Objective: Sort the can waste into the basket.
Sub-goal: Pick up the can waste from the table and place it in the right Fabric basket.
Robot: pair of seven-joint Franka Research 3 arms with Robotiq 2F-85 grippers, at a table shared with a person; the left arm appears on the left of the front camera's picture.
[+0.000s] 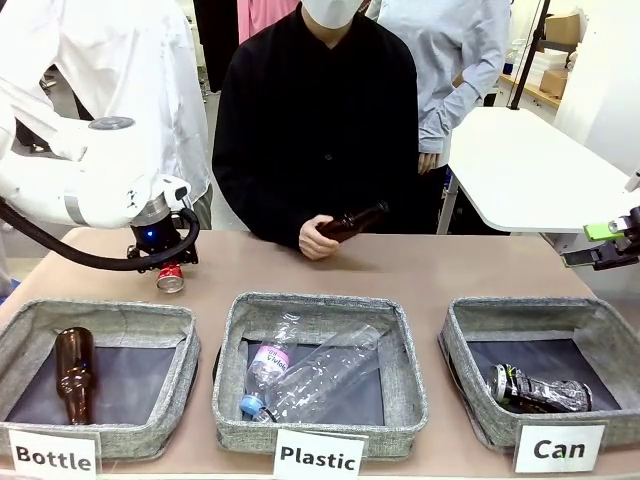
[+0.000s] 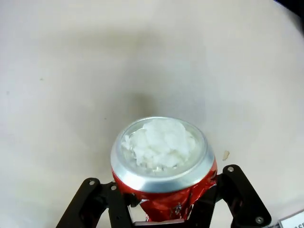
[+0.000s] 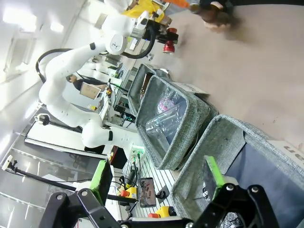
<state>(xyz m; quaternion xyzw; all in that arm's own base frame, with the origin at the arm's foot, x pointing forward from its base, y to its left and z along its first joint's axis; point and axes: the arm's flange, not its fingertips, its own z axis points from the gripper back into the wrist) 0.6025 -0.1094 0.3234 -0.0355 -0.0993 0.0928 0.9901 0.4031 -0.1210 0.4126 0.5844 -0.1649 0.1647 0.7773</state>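
red can (image 2: 164, 161): crumpled metal, silver-rimmed end toward bins, axis across the clamping left fingers (image 2: 118, 206). dark can (image 1: 540, 391): dented, lying left-right in woven grey can basket (image 1: 470, 330). right fingers (image 3: 213, 173): spread, empty.

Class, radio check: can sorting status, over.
Left gripper shut on red can. Right gripper open. Dark can in basket. Person's hand, bottle at far edge.

left card (image 1: 54, 457) on left bin (image 1: 100, 312): "Bottle" | middle card (image 1: 319, 458) on middle bin (image 1: 320, 300): "Plastic" | right card (image 1: 559, 449) on basket (image 1: 530, 305): "Can" (all three white, bold black print) | pink label (image 1: 270, 358) on clear bottle (image 1: 330, 375): print too small to read
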